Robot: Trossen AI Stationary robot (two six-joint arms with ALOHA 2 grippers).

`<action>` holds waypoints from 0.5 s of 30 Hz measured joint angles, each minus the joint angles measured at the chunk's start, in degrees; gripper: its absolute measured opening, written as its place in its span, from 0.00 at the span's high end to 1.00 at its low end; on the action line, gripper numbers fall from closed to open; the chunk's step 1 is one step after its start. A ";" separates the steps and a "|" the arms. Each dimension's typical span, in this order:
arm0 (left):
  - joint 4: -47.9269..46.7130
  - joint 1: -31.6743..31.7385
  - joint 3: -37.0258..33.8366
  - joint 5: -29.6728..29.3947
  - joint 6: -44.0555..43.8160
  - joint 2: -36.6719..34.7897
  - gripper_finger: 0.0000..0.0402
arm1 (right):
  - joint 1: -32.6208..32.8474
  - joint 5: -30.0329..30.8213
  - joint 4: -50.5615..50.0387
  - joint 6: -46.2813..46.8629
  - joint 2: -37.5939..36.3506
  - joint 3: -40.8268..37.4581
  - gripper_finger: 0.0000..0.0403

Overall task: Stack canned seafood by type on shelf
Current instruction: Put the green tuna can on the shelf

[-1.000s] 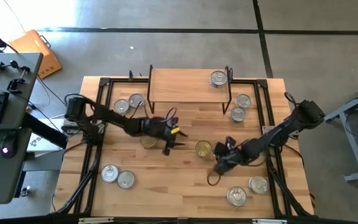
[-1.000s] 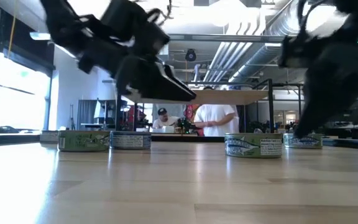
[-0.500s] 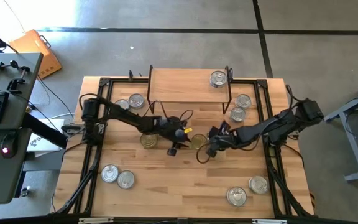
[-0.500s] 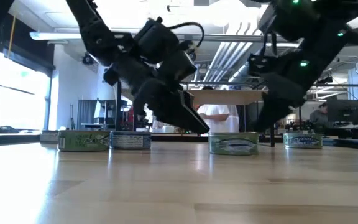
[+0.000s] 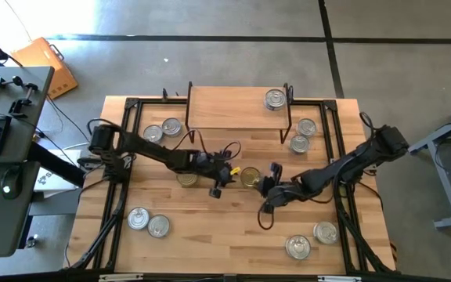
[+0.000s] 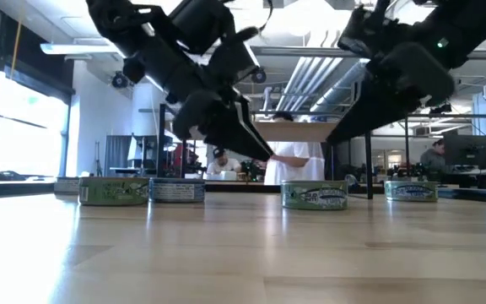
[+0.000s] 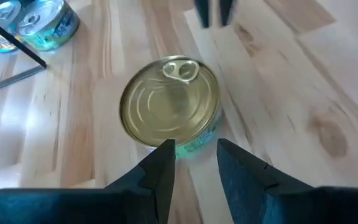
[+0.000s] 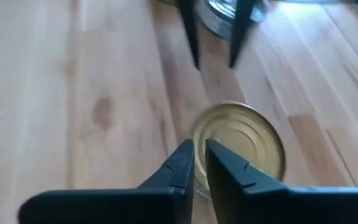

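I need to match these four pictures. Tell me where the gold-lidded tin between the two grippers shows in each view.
High view: gold-lidded tin at table centre, before the shelf.
Low view: middle tin, below the shelf.
Left wrist view: centre, beyond the fingers.
Right wrist view: lower centre.
Shared landmark: the shelf, high and low views, with its black leg also at the upper left of the left wrist view.

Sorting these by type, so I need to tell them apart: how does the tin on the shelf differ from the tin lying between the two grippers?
The tin on the shelf has a silver lid; the tin between the grippers has a gold one. The silver-lidded tin sits raised on the shelf, near its right end; the gold-lidded tin rests on the tabletop, with the left gripper and right gripper close beside it. Both are short round tins, lying flat, lid up.
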 joint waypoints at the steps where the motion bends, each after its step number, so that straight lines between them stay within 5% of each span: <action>1: 0.54 0.00 0.00 -0.04 -0.01 0.46 0.72 | 0.12 -0.10 0.01 -1.04 0.48 0.00 0.87; 8: 1.53 0.02 0.00 -0.13 -0.03 1.75 0.72 | -0.50 -0.16 0.78 -11.25 7.47 -0.04 0.67; 15: 1.90 -0.49 0.00 -0.15 0.42 1.75 0.73 | -1.10 3.16 6.61 -17.45 13.45 0.26 0.76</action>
